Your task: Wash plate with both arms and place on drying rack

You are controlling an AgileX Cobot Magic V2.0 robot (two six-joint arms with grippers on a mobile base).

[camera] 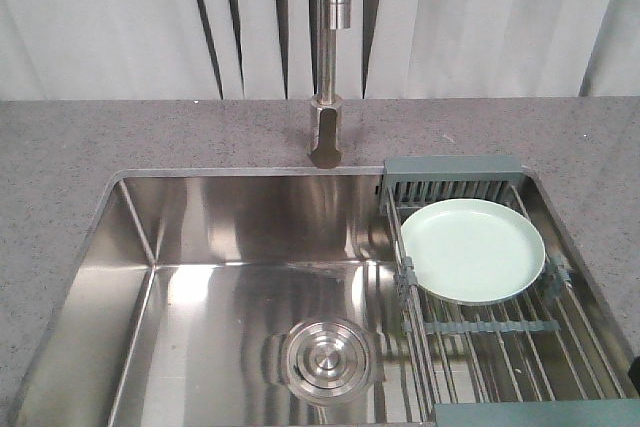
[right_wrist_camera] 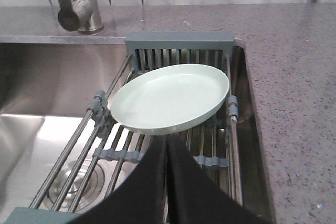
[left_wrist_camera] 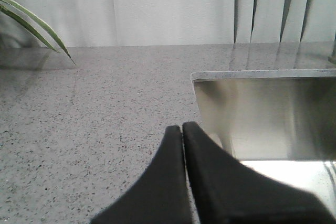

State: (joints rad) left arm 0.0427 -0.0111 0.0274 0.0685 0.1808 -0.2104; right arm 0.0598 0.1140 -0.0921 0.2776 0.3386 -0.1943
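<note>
The sink (camera: 140,247) basin lies open on its left and middle, only the drain (camera: 327,359) low on its floor. The rack (camera: 455,179) spans the right side, with the plate (camera: 472,249) lying on its rods. The faucet (camera: 333,57) stands over the back edge. Counter (left_wrist_camera: 89,124) left of the sink lies bare.

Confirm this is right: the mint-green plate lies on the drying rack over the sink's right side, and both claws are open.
One thing is wrong: both claws are shut. The left claw and right claw show fingers pressed together in their wrist views. The plate does lie on the drying rack over the sink's right side.
</note>
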